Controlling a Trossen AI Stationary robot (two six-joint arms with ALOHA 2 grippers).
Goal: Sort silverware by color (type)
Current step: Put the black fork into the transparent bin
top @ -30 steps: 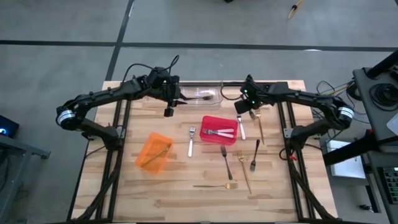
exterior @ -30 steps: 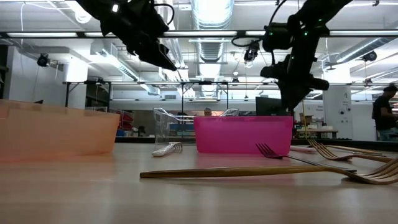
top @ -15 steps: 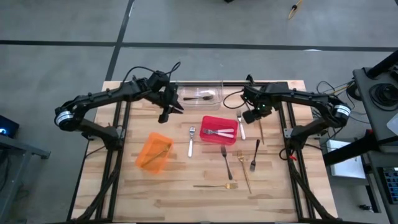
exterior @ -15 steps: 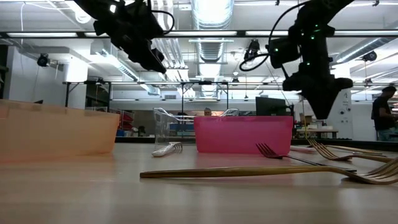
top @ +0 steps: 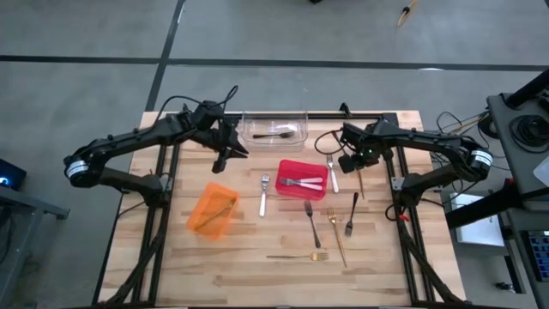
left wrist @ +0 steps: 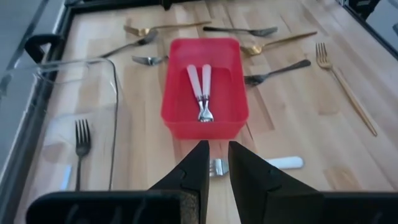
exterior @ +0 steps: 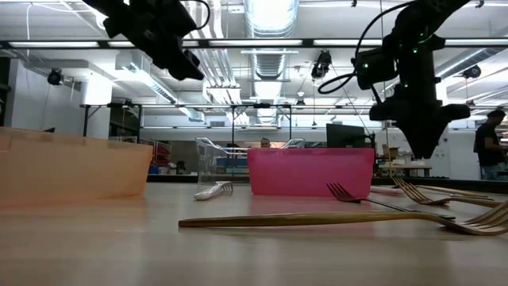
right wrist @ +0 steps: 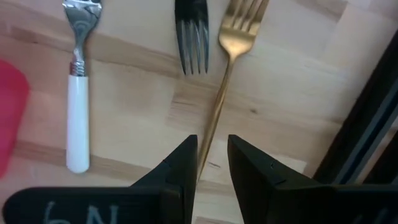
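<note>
I've swung my right gripper (top: 352,160) from the red bin (top: 301,179) down onto the gold fork (right wrist: 225,70) right of frame centre, fingers slightly parted and empty, ready to pick it, while my left gripper (top: 225,157), nearly closed and empty, backs off the clear bin (top: 273,130)

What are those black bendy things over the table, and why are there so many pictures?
They are two robot arms, each ending in a pincer. One camera looks down from above, one peeks across the table, and one rides on each wrist. The left pincer hangs near the clear bin, which has one dark fork in it. The right pincer hangs over a gold fork. Both are empty. The red bin has two white-handled forks. More forks lie on the wooden table.
</note>
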